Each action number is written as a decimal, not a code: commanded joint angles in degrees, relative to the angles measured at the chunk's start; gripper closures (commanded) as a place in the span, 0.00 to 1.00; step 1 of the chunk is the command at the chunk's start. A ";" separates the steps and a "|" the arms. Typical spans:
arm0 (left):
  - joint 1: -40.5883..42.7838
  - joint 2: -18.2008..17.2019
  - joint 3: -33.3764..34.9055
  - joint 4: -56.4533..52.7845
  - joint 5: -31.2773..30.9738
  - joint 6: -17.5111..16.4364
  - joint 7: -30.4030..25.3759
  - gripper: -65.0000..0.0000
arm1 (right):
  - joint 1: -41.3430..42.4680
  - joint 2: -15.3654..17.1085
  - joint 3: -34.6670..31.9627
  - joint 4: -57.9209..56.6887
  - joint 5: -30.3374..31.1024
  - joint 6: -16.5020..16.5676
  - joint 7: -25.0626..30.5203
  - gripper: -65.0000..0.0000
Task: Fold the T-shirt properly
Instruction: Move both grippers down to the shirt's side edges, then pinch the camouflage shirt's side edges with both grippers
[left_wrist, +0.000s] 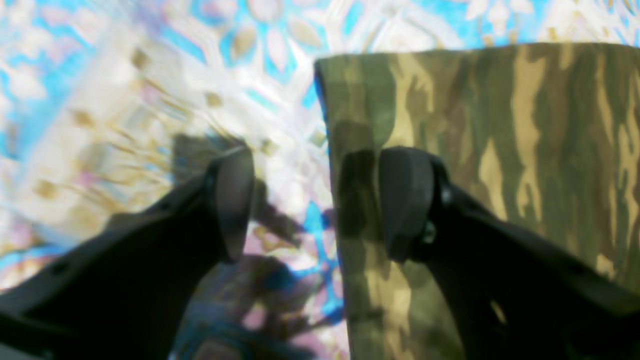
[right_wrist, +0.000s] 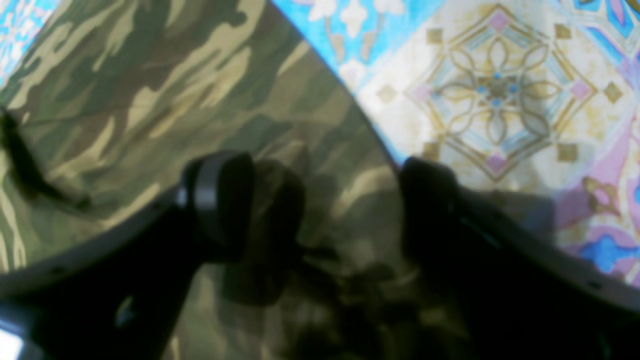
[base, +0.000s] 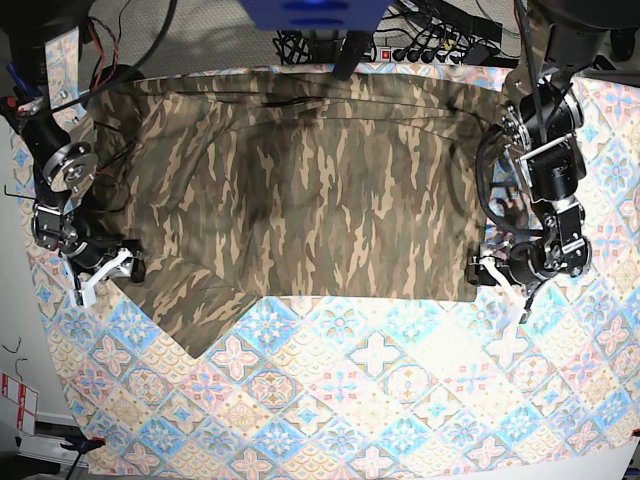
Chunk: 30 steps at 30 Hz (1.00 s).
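Note:
The camouflage T-shirt lies spread flat across the far half of the table, one sleeve pointing toward the front left. In the base view my left gripper sits at the shirt's front right corner. My right gripper sits at its left edge by the sleeve. In the left wrist view the left gripper is open and straddles the shirt's edge, one finger over cloth, one over the tablecloth. The right gripper is open too, low over the T-shirt near its slanting edge.
A blue-and-cream tile-patterned tablecloth covers the table. Cables and a power strip lie beyond the table's left edge. A blue mount hangs over the back middle. The table's left edge runs close to the right arm.

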 joint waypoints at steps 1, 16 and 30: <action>-2.70 -0.65 1.41 -0.08 -1.59 -0.34 -2.57 0.41 | -0.14 -0.45 -0.33 -0.68 -2.34 1.72 -4.89 0.31; -7.36 0.40 4.13 -20.38 -1.06 -0.34 -14.78 0.41 | -0.14 -0.28 -0.42 -0.68 -2.43 1.72 -4.98 0.31; -3.84 7.52 13.71 -20.12 -1.15 -0.34 -11.44 0.87 | -0.05 -0.54 -0.33 -0.68 -7.09 1.72 -9.20 0.91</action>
